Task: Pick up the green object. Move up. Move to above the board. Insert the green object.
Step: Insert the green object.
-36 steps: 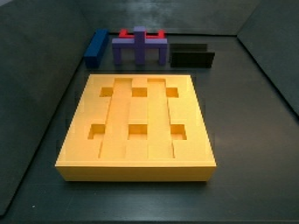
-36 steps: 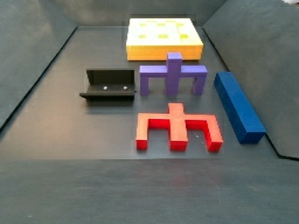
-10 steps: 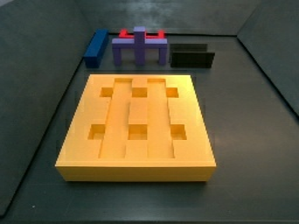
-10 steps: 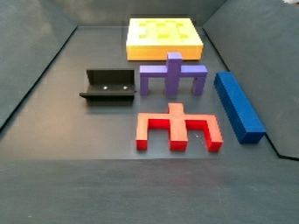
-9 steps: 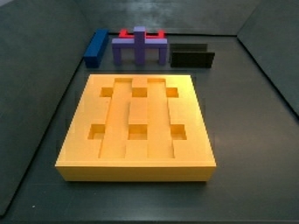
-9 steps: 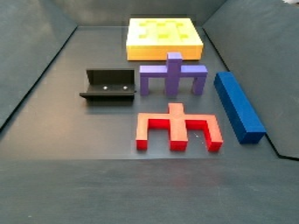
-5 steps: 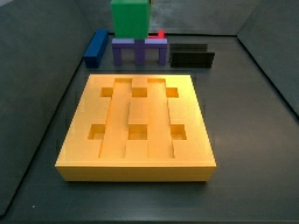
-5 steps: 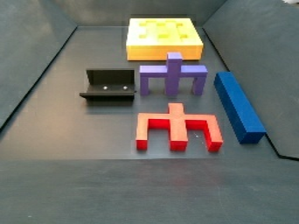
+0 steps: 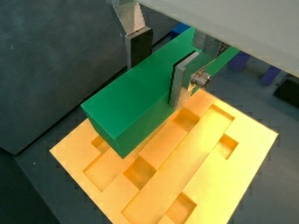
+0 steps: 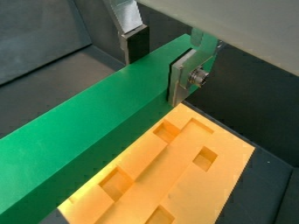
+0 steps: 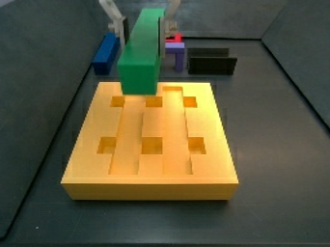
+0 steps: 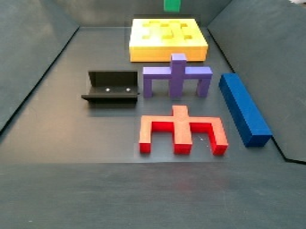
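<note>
Item count, all views combined:

- Gripper [image 9: 160, 63]: one, with two silver fingers [image 10: 184, 74] closed on the green bar, above the board.
- Green bar [image 11: 143, 46]: one, held in the air over the far half of the board; in a side view only its tip [image 12: 173, 4] shows at 12 o'clock.
- Yellow board [image 11: 91, 154]: one, with six square holes in two rows of three.
- Blue bar [image 12: 245, 107]: one.
- Purple block [image 12: 178, 79]: one.
- Red block [image 12: 181, 131]: one.
- Fixture [image 12: 110, 89]: one.
</note>
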